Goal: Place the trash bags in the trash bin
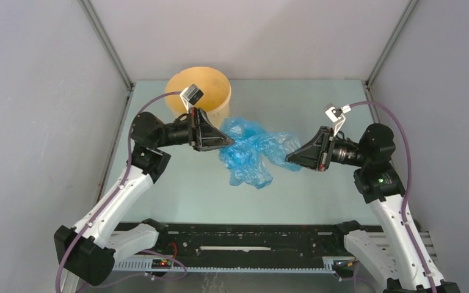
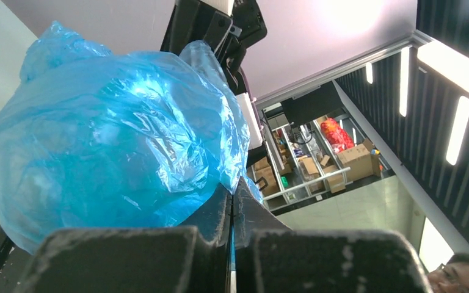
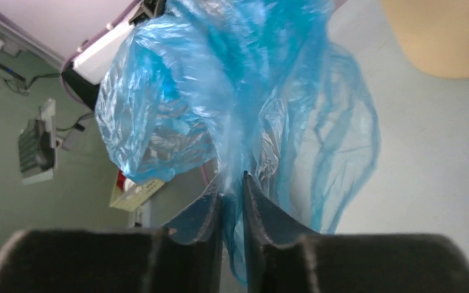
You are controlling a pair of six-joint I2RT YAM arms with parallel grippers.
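The light-blue, wrinkly trash bag (image 1: 253, 149) hangs bunched between my two grippers over the middle of the table. My left gripper (image 1: 231, 141) holds its left end, jaws pressed together on a fold of film. In the left wrist view the bag (image 2: 110, 140) balloons above the left gripper (image 2: 232, 192). My right gripper (image 1: 288, 157) is at the bag's right end. In the right wrist view the right gripper (image 3: 232, 183) has its jaws nearly together with a strand of the bag (image 3: 220, 91) pinched between them. The tan trash bin (image 1: 198, 88) stands behind the left gripper, its side also in the right wrist view (image 3: 446, 36).
Grey enclosure walls (image 1: 36, 122) close in the table on the left, right and back. A black rail (image 1: 238, 244) with cabling runs along the near edge between the arm bases. Bare green tabletop (image 1: 189, 189) lies in front of the bag.
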